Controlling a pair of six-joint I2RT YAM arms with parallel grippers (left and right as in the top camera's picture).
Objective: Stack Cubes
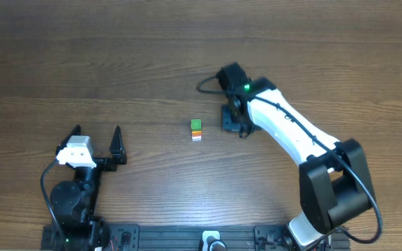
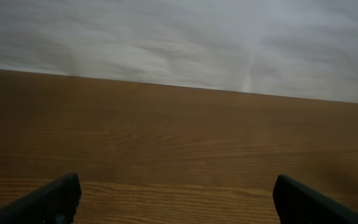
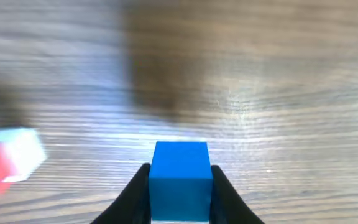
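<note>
Our right tool (image 3: 180, 190) grips a small blue cube (image 3: 180, 165) near a green-orange-white cube stack (image 1: 197, 130). Our left tool (image 1: 96, 137) is wide open, empty.

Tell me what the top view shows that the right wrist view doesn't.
Top view, not the wrist: the open left gripper and the green cube topping the stack. Wrist, not the top: the blue cube clamped in the right gripper. Both: that gripper, the table and, likely, the stack's white cube.
</note>
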